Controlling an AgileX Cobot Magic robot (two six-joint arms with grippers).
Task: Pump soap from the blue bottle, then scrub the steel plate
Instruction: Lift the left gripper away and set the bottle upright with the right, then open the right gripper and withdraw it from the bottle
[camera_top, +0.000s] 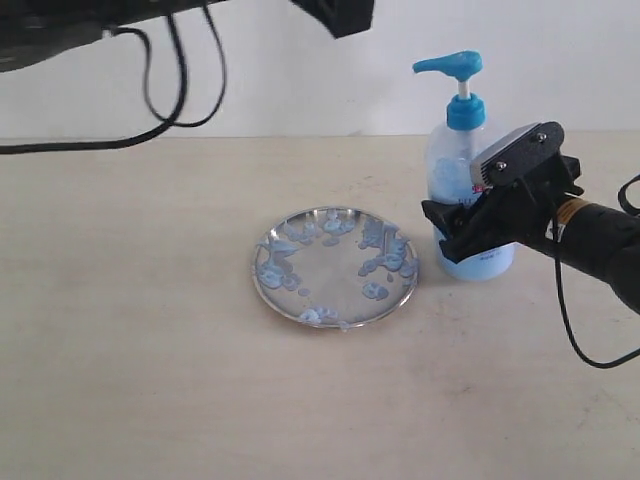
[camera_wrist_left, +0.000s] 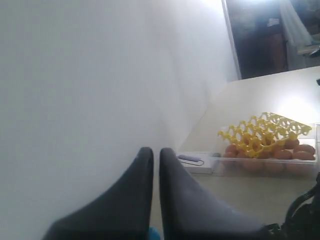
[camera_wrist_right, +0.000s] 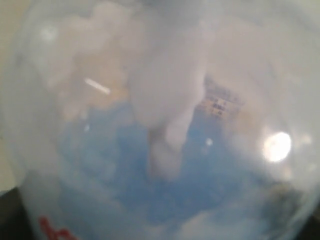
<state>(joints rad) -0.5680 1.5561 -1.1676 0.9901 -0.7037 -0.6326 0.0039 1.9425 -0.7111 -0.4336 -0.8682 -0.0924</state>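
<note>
The steel plate (camera_top: 335, 267) lies mid-table, speckled with pale blue soap (camera_top: 378, 262) blobs. To its right stands the blue bottle (camera_top: 462, 110), upright, pump head pointing left. My right gripper (camera_top: 440, 235) is open around the bottle's lower body from the right, one finger on each side. In the right wrist view the bottle (camera_wrist_right: 160, 100) fills the picture, with soap (camera_wrist_right: 125, 170) seen through the plastic and the fingers almost hidden. My left gripper (camera_wrist_left: 156, 152) is shut and empty, raised off the table and facing a white wall. Its arm (camera_top: 335, 15) shows only at the top edge.
Black cables (camera_top: 170, 90) hang at the upper left before the white wall. The right arm (camera_top: 600, 245) and its cable (camera_top: 570, 330) take up the right edge. The left wrist view shows a yellow egg tray (camera_wrist_left: 262, 132), brown eggs (camera_wrist_left: 272, 154) and a white box (camera_wrist_left: 192, 162).
</note>
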